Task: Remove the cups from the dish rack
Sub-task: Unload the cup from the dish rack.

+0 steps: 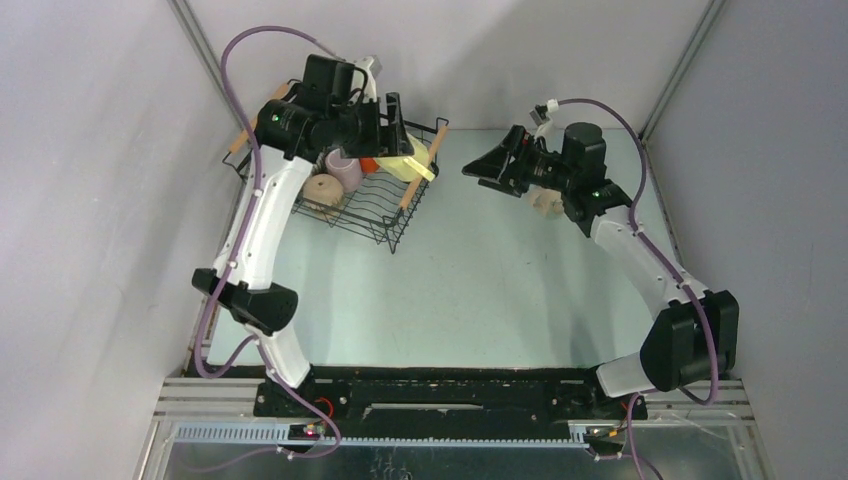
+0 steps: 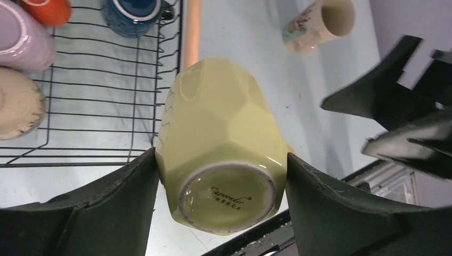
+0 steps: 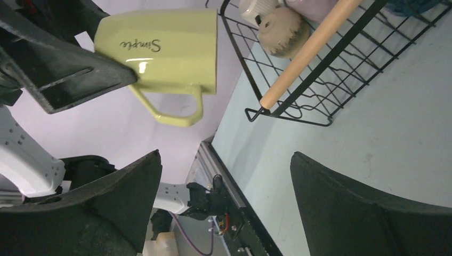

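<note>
Left hand [image 2: 222,157] around yellow cup [image 2: 218,122], over dish rack [image 2: 191,26] edge.

Yellow mug [image 3: 165,48] aloft, dish rack [image 3: 309,56] beside, right tool [image 3: 225,156] spread wide

Pale table [image 1: 480,290] bears dish rack [image 1: 385,210], cream cup [image 2: 319,22].
</note>
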Robot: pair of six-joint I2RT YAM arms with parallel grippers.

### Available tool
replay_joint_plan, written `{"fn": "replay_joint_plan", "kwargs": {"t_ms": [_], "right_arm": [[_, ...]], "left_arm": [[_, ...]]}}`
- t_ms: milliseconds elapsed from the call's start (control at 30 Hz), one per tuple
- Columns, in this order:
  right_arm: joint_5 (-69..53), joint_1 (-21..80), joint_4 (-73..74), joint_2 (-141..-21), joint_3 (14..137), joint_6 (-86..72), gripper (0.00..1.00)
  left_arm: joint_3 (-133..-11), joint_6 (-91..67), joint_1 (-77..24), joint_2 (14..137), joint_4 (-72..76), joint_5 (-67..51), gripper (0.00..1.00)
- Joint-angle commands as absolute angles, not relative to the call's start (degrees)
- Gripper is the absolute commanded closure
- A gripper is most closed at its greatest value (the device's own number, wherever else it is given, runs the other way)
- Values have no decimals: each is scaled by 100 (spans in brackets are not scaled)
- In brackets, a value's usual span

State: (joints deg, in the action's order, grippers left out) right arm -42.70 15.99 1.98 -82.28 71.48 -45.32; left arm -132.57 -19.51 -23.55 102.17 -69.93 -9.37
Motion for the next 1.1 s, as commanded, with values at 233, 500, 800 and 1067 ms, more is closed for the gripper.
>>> {"fn": "replay_joint_plan", "kwargs": {"t_ms": [233, 500, 800, 1067], "right_arm": [[-4807, 1489, -1867, -7807, 6144, -5559, 4], [-4847, 1424, -3055, -7598, 5599, -6325, 4], [-4923, 1450, -4640, -7521, 5203, -7453, 7], [-4787, 1477, -5198, -7277, 4992, -7850, 24]], "left_arm": [[-12989, -2062, -2952, 9650, -6230, -1997, 100], [-12817, -2259, -3193, 9650, -5968, -2448, 100], [-12231, -2769, -3276, 9497, -5179, -3051, 100], [-11340, -3572, -3276, 9246, -3978, -3613, 100]]}}
